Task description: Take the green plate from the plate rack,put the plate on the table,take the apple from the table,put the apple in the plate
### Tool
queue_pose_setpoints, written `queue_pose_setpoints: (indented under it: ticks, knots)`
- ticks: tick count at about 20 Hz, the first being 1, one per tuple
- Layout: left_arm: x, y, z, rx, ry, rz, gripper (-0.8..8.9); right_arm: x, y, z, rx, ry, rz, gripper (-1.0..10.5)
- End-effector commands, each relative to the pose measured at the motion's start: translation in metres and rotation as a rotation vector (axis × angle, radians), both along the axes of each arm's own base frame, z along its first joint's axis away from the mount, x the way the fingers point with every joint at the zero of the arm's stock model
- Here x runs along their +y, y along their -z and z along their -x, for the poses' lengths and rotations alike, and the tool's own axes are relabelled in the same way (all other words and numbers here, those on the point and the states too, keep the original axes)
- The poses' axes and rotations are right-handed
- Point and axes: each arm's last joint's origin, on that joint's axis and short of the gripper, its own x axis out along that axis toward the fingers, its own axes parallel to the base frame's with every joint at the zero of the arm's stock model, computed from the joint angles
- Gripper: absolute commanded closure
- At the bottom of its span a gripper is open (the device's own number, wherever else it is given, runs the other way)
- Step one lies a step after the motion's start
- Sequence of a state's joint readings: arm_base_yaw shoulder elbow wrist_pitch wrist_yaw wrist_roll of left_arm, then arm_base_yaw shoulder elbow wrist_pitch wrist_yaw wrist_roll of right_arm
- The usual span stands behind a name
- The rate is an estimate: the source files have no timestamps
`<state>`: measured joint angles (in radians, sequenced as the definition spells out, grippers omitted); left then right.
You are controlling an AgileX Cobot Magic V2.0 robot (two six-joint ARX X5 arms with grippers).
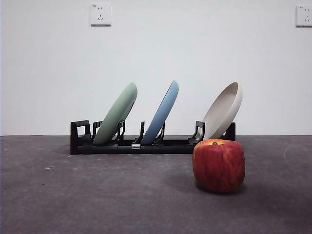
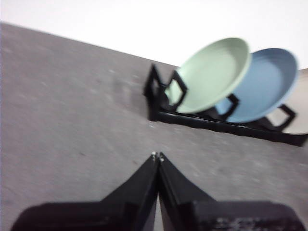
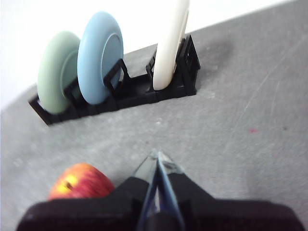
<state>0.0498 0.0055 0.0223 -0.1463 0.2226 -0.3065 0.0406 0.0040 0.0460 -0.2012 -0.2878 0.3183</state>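
Black plastic, long and low, the rack stands across the far part of the table and holds three plates, each leaning in its own slot. Counted from the front view's left end: one green plate, one blue plate, one beige plate — all three tilted the same way, their tops leaning toward that view's right. The green plate is matte pale sage, round, wide and shallow, with a raised rim; the left wrist view shows its hollow face, overlapping the blue plate behind it, while the right wrist view shows its back.

One apple sits on the table in front of the rack, near the beige plate's end and apart from the rack. It is big and blocky, red with faint streaks, and yellow-orange around the stem dimple on top. It casts a soft shadow on the dark grey, mottled surface.

Two grippers show, one in each wrist view. The left gripper hangs above bare table, well short of the rack's green end, its jaws pressed tip to tip with nothing between them. The right gripper hangs above the table with the apple just beside it — jaws likewise closed together, empty.

Two wall sockets sit high on the white wall, one above the rack and one at the front view's right edge.
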Motion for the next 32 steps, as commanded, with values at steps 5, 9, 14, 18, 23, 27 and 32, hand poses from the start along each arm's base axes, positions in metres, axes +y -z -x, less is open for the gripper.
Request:
queue_pose_setpoints:
  ticks: [5, 9, 14, 18, 23, 27, 32]
  knots:
    - [-0.004, -0.039, 0.01, -0.036, 0.118, 0.098, 8.2, 0.002, -0.058, 0.005, -0.071, -0.052, -0.063, 9.6]
    - [-0.006, -0.064, 0.014, -0.019, 0.187, 0.089, 8.2, 0.004, -0.087, 0.0, 0.008, -0.147, -0.027, 9.6]
    - [-0.008, -0.082, 0.013, 0.03, 0.285, 0.026, 8.2, 0.009, -0.113, -0.007, 0.115, -0.279, 0.06, 9.6]
    - [-0.01, -0.096, 0.011, 0.093, 0.379, -0.041, 8.2, 0.011, -0.133, -0.013, 0.208, -0.36, 0.157, 9.6]
    - [-0.011, -0.111, 0.007, 0.157, 0.466, -0.097, 8.2, 0.014, -0.15, -0.016, 0.296, -0.438, 0.258, 9.6]
    - [-0.013, -0.122, 0.005, 0.221, 0.548, -0.134, 8.2, 0.015, -0.158, -0.015, 0.381, -0.498, 0.311, 9.6]
    - [-0.016, -0.126, 0.005, 0.272, 0.59, -0.164, 8.11, 0.015, -0.156, -0.013, 0.417, -0.529, 0.34, 9.4]
